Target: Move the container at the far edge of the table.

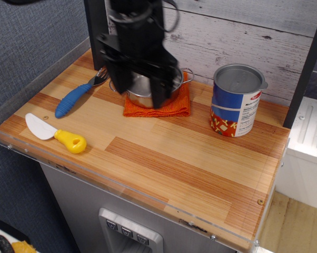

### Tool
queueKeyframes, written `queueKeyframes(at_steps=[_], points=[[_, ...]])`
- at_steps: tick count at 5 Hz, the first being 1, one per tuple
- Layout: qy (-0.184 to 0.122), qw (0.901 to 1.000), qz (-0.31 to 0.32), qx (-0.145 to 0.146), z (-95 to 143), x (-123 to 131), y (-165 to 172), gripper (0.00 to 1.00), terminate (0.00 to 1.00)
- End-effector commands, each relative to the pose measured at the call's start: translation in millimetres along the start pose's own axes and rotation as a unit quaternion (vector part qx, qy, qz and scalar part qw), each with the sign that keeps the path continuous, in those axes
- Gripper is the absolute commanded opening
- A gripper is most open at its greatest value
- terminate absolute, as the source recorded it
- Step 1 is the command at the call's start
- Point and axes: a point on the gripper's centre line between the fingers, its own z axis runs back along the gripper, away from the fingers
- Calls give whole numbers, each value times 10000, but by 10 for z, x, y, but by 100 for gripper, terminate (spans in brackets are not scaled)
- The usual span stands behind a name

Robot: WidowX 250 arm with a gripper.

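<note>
The container (236,100) is a tall tin can with a grey lid and a blue, white, red and orange label. It stands upright at the far right of the striped wooden table (190,168), close to the back wall. My gripper (140,92) is black, blurred by motion and open with nothing between its fingers. It hangs above the steel pot, well to the left of the can and apart from it.
A two-handled steel pot (148,84) sits on an orange cloth (164,107) at the back, partly hidden by my gripper. A blue-handled fork (77,96) and a white spatula with a yellow handle (56,135) lie at the left. A clear acrylic rim (121,185) edges the table.
</note>
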Motion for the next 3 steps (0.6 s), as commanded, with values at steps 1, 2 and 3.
queueKeyframes(at_steps=[1,2,3], points=[[-659,9972,294,179,413,221,469,100,0],[-659,9972,294,179,413,221,469,100,0],[-659,9972,294,179,413,221,469,100,100]])
